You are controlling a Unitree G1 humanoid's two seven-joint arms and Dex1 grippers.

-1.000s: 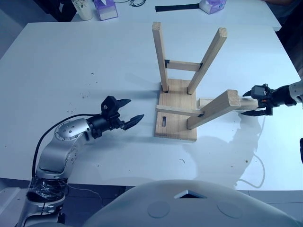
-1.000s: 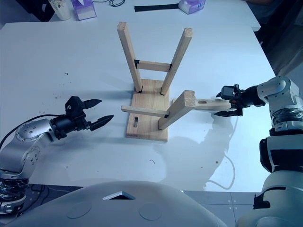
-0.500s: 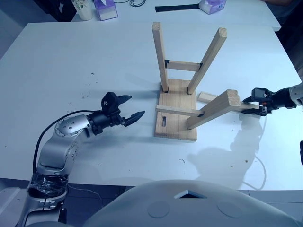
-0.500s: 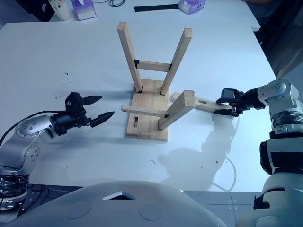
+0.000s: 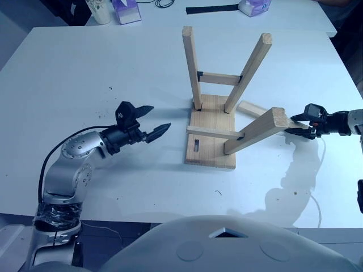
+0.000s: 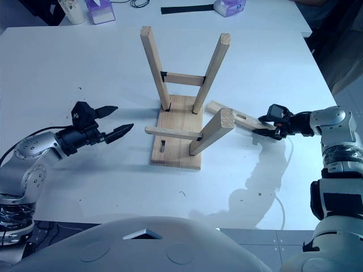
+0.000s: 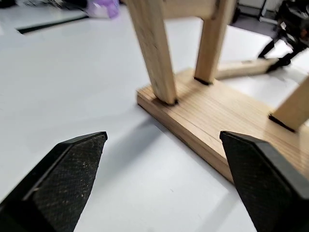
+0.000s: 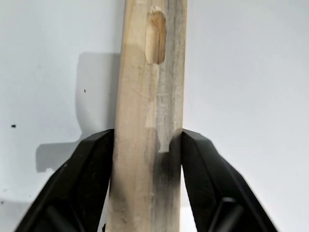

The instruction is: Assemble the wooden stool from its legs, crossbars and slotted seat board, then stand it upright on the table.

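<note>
Just inside the right edge of the worktop (image 5: pixel 85 68), a loose leg (image 6: pixel 245 119) pointing at the seat board (image 5: pixel 212 144) is pinched by the right hand (image 5: pixel 299 126); the left hand (image 5: pixel 159 117) is held spread.

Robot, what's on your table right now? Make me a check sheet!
Surface: white table, dark specks by the left arm.
Job's things: seat board flat; two legs upright in it, crossbar between; third leg tilted; fourth leg beside the board.
Clutter: nothing seen beyond the specks.
Grippers: left gripper open, apart from the board; right gripper shut on the fourth leg.
Cables: black cable along the left arm.
Surroundings: far table with cup, tissue boxes, black strip.
</note>
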